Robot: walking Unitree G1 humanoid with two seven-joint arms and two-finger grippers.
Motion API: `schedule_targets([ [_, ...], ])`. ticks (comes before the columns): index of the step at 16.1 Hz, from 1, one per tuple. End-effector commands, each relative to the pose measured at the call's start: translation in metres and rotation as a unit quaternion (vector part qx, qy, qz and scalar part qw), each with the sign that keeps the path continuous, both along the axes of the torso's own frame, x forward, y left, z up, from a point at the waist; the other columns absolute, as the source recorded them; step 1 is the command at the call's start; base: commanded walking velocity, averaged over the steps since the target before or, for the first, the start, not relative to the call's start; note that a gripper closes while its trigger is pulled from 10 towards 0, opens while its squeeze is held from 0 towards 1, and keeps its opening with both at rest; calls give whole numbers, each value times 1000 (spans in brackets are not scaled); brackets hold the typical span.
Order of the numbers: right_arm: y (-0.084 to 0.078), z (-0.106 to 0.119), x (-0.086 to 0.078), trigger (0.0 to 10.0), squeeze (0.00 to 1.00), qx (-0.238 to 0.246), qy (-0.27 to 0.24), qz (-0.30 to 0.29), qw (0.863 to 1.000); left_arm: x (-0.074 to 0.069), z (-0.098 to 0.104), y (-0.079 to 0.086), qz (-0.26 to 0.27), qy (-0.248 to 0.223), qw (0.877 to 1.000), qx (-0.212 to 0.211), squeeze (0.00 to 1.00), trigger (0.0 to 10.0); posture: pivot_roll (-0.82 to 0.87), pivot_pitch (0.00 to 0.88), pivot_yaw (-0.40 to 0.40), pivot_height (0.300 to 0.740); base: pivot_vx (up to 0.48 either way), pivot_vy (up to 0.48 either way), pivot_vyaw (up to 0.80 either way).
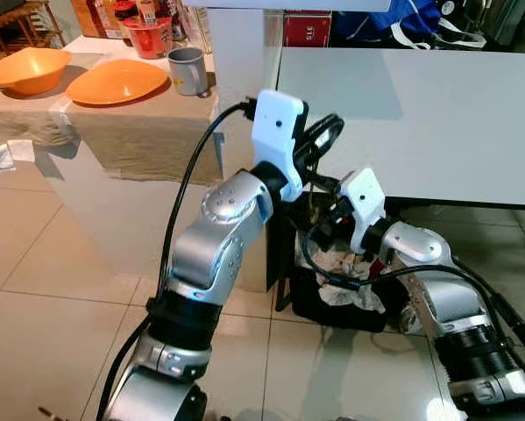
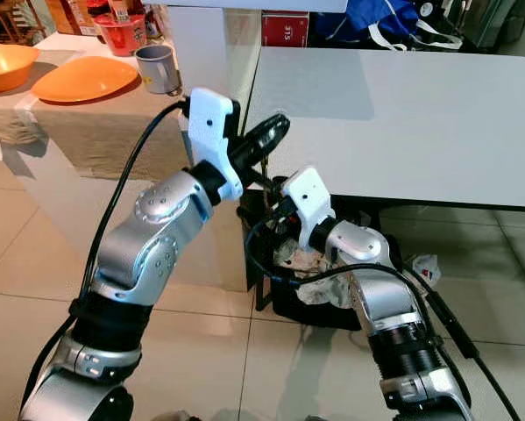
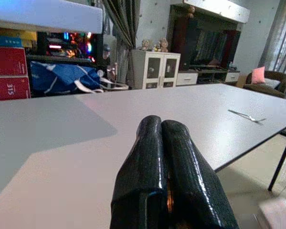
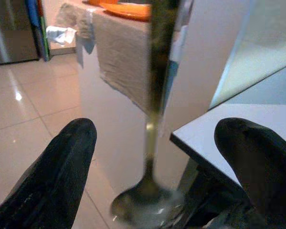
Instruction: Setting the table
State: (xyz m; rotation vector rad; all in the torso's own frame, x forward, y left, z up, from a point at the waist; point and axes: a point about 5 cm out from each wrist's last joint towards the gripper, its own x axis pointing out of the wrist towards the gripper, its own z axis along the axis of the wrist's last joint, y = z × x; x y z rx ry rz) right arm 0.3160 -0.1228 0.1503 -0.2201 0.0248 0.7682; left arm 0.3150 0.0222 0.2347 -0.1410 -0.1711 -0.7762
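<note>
A: We see the white table [image 1: 420, 114], near edge just ahead of both arms, top mostly bare; a fork [image 3: 246, 116] lies far across it.

B: Side counter [image 1: 113, 123] carries two orange bowls [image 1: 113, 81] and a grey mug [image 1: 188, 70]. Bin [image 1: 332, 298] sits under the table edge.

A: Left gripper [image 3: 167, 157] pressed together at the edge. Right gripper [image 4: 154, 162] spread; spoon [image 4: 152, 191] hangs upright between its fingers, bowl end down.

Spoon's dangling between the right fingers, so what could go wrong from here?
1. The spoon hangs untouched between the open right gripper; if the shut left gripper, which seems to pinch it, releases early, it likely falls toward the black bin.
2. The table edge is close; a swing could strike it.
</note>
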Motion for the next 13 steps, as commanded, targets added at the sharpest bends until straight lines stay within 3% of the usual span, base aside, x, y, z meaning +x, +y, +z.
schedule_targets([
  [1,-1,9,4,10000,0,5,-18,-5,1000,-3,3,-1,-6,-7,1000,4,0,0,-2,2,35,740,0,0,0],
  [6,-4,11,6,10000,0,9,-22,-14,1000,-2,1,1,2,-7,1000,11,0,0,-3,0,31,740,0,0,0],
  [7,-4,11,6,5529,0,10,-22,-15,1000,-3,1,1,2,-8,1000,10,0,0,-3,0,31,740,0,0,0],
  [8,-4,11,7,0,0,14,-23,-18,999,-3,2,1,0,-8,1000,7,0,0,-2,0,30,740,0,0,0],
  [13,-3,12,8,0,0,26,-21,-26,999,-4,6,0,-1,-10,1000,2,0,0,-2,5,29,740,0,0,0],
])
